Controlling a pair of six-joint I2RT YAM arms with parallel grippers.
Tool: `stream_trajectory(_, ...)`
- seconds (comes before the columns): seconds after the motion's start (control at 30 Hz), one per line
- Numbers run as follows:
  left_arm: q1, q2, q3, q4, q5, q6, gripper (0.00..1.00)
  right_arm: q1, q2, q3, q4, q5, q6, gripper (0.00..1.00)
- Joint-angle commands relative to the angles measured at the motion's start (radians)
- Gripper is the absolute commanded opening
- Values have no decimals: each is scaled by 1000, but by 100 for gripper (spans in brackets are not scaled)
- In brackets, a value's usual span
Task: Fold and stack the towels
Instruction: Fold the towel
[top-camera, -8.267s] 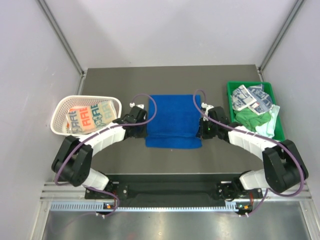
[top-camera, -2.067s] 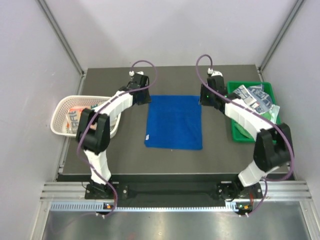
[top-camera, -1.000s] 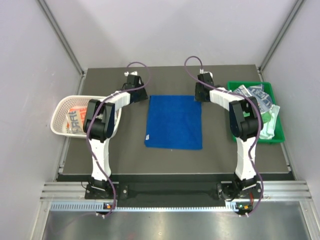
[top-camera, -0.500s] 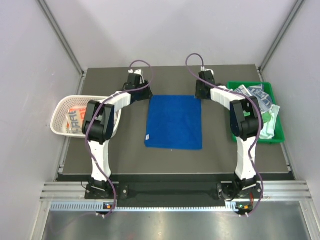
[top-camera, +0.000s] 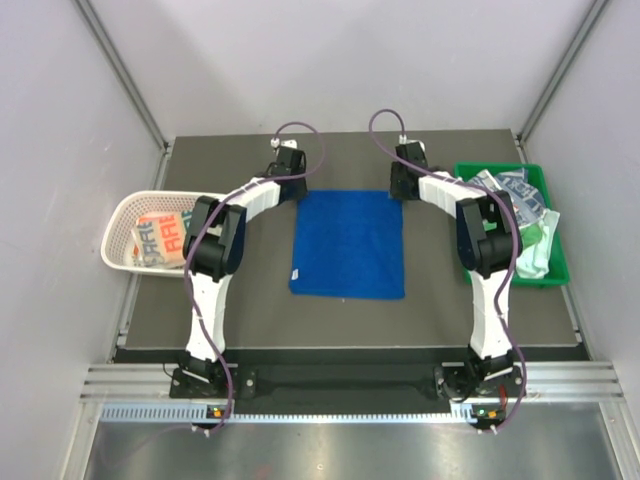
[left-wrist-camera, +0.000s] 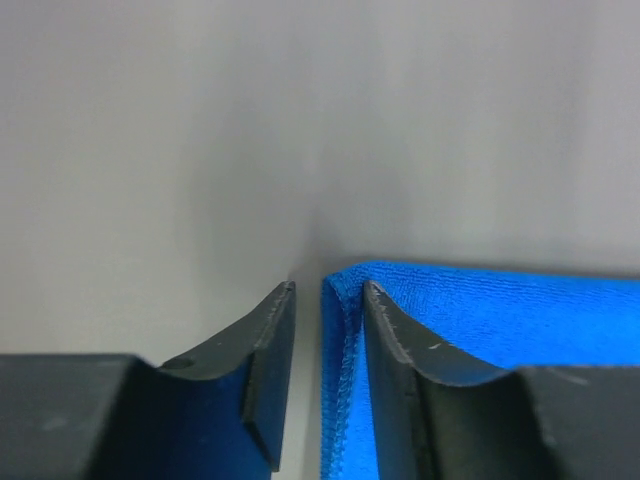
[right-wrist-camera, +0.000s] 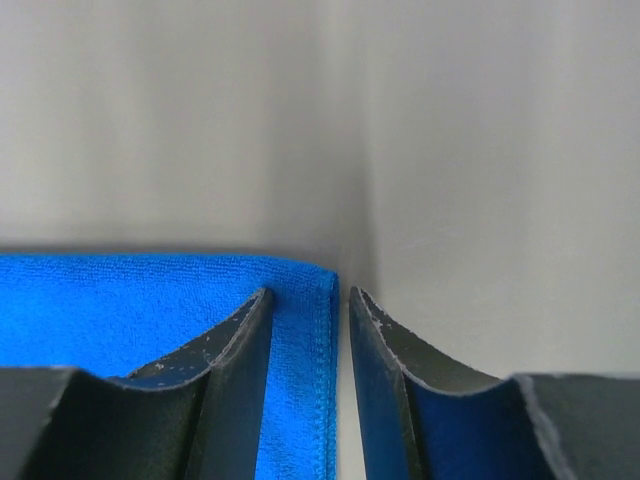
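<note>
A royal blue terry-cloth towel (top-camera: 348, 244) is spread flat on the dark grey bench (top-camera: 220, 310). Its two far corners are straddled by the left fingers (top-camera: 293, 184) and the right fingers (top-camera: 399, 186). Both pairs are set narrow but not clamped: in each wrist view a slit of bench is seen between the hem and the outer finger. At the left fingers the corner is ruffled up against the inner finger. At the right fingers the hem lies flat in the gap, and the inner finger is placed over the cloth.

The step in hand is judged to be the pinch of both far corners, for a fold toward the near edge. The tips are best pressed to the bench before closing, so that the hem is caught and not pushed aside; terry is likely to bunch under a shallow bite. The two grips should be closed together and raised evenly, so that the fold line is kept square.

Further towels are seen in the white mesh plastic basket (top-camera: 118, 225) outboard of the left fingers and in the green plastic tray (top-camera: 462, 175) outboard of the right fingers.
</note>
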Motion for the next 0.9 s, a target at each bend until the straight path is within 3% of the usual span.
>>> stream_trajectory(0.0,-10,37,18,-88,-116,10,38,0,28,53,-18,6,-17,37)
stream_trajectory(0.43,-27,65,16,-50,-54,12,33,14,60,105,-49,1,-28,33)
stream_trajectory(0.67,-27,75,-4,-25,-38,-2,21,17,81,128,-58,-14,-23,16)
stream_trajectory(0.8,-27,69,-21,-5,-34,-8,3,17,85,123,-55,-28,-17,6)
stream_trajectory(0.87,-25,55,-37,19,-34,-10,0,17,80,114,-45,-31,-16,1)
